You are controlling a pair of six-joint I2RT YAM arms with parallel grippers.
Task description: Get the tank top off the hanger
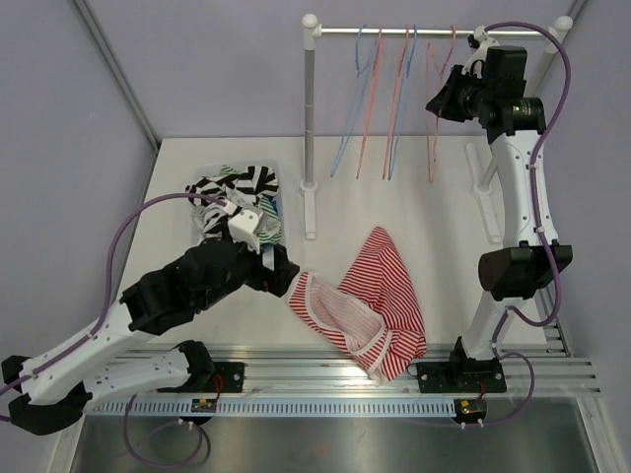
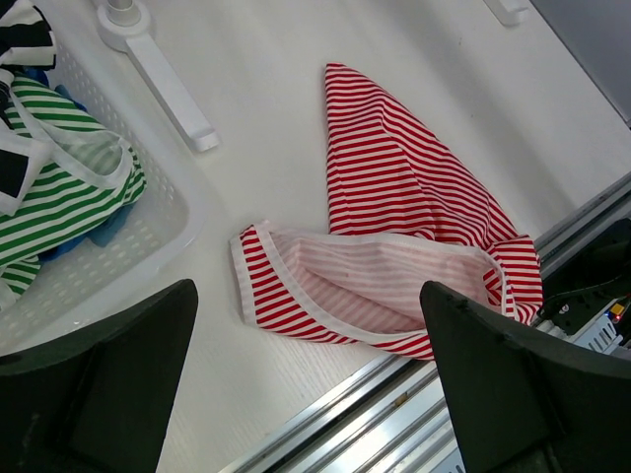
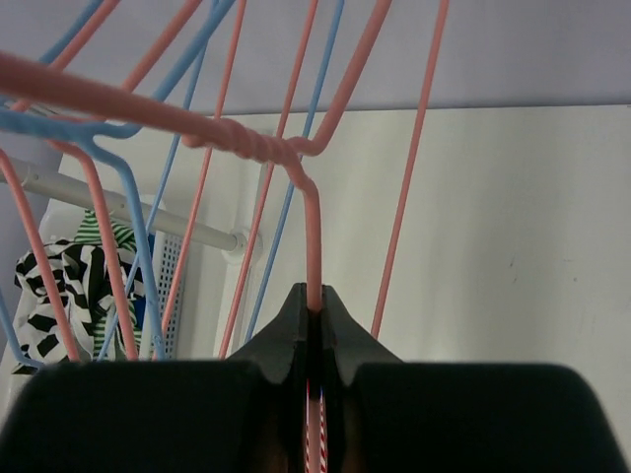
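Tank top down on the table, off the hanger, gripped by nothing.

Far left, beside the basket (image 2: 158, 232) of striped clothes: hovering with the left gripper (image 2: 311, 330) spread wide and empty, high above the table, to the left of the tank top (image 1: 380, 296). Lying crumpled on the table (image 1: 434, 207) between the two arms, mouth gaping toward the left arm, pale inside showing. Looks thin, light and limp: likely to sag, fold and drag rather than hold any shape, neither fragile nor slippery. Best pinched at the white-bound rim nearest the open jaws, with doubled cloth there to bite on. Risky to pinch mid-panel, perhaps catching one layer only. Far right, up at the rail (image 1: 434, 32): clamped tight with the right gripper (image 3: 314, 301) on the wire of the pink hanger (image 3: 313, 236).
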